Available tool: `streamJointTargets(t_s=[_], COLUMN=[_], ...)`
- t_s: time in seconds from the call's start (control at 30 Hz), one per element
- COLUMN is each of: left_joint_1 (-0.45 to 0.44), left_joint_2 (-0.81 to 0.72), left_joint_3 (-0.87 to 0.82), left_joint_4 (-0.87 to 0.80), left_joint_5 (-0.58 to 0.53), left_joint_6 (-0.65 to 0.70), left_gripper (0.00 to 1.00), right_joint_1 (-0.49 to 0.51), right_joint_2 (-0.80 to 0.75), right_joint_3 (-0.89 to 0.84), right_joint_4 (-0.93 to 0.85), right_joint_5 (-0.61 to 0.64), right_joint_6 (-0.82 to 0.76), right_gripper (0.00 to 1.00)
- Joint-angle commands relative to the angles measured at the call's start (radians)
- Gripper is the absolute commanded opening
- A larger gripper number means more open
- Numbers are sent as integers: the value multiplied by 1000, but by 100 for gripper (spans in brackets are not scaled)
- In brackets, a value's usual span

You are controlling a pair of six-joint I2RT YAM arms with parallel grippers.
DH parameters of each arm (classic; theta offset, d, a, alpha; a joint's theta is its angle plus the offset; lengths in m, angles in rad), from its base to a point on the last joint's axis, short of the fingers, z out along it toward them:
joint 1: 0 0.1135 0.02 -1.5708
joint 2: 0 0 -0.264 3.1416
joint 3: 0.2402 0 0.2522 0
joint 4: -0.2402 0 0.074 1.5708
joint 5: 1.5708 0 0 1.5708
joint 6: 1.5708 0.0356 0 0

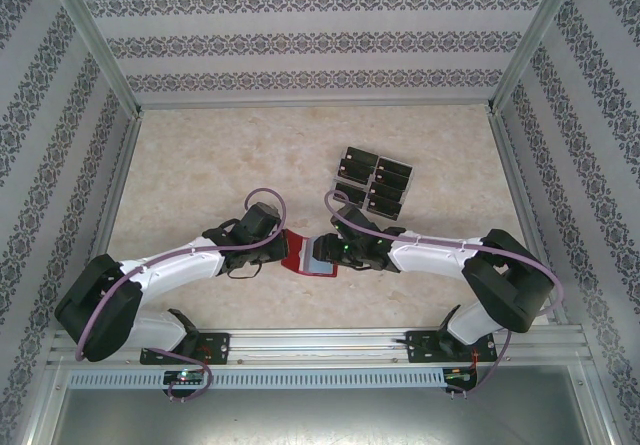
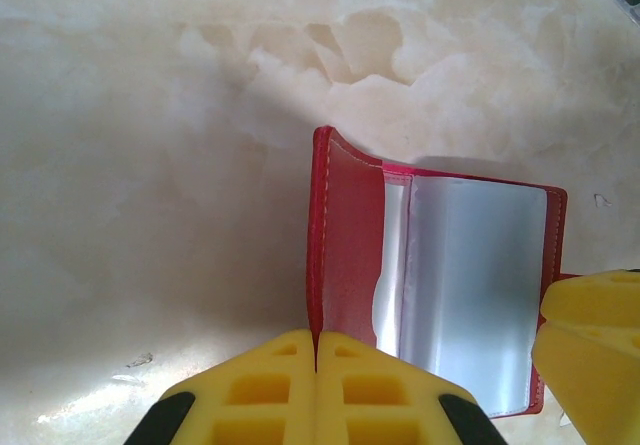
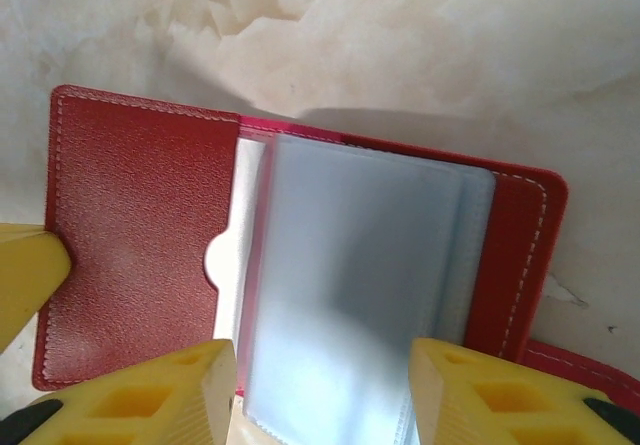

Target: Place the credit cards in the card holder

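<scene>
The card holder (image 1: 308,254) is a dark-red wallet lying open on the table between the two arms, its grey-blue clear pockets (image 3: 350,285) facing up. My left gripper (image 2: 317,337) is shut on the edge of the card holder's (image 2: 345,255) left cover, which stands up off the table. My right gripper (image 3: 322,370) is open just above the pockets, one yellow finger on either side and nothing between them. The card holder (image 3: 130,215) shows a red inner flap. Several black credit cards (image 1: 373,180) lie grouped farther back, to the right.
Pale marbled table (image 1: 200,165) with patterned walls on three sides and metal posts at the corners. A finger of the right gripper (image 2: 595,325) is at the wallet's right edge. A finger of the left gripper (image 3: 20,275) sits at the wallet's left edge.
</scene>
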State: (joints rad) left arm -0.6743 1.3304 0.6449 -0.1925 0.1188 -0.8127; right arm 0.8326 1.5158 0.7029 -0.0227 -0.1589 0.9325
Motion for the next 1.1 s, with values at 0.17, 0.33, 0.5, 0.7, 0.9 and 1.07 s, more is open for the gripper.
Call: streamJointTargets(t_s=[0.17,0.33,0.5,0.7,0.9,1.07], left_joint_1=[-10,-10,-10,-10,-10,-10], left_joint_2=[-10,-12,-14,-15,-15,-15], left_joint_3=[-19,-18,-20,-20,-19,-21], left_joint_4=[38,36,34,36,36,37], left_joint_5=[-1,-1,0,0,1,3], left_joint_6=[-13,-11,-9,-8,-10,-9], left_gripper=[1,1,1,1,0,0], right_joint_1=[19,19,16,16,16,15], right_joint_2=[12,-3,-27,-16,10,20], right_joint_3=[32,17,-18,-33,-13,-1], right_joint_4=[19,-5,-14,-6,7,6], right_joint_5=[-13,21,41,35,18,14], right_joint_6=[10,12,25,32,29,26], right_gripper=[48,49,49,49,49,49])
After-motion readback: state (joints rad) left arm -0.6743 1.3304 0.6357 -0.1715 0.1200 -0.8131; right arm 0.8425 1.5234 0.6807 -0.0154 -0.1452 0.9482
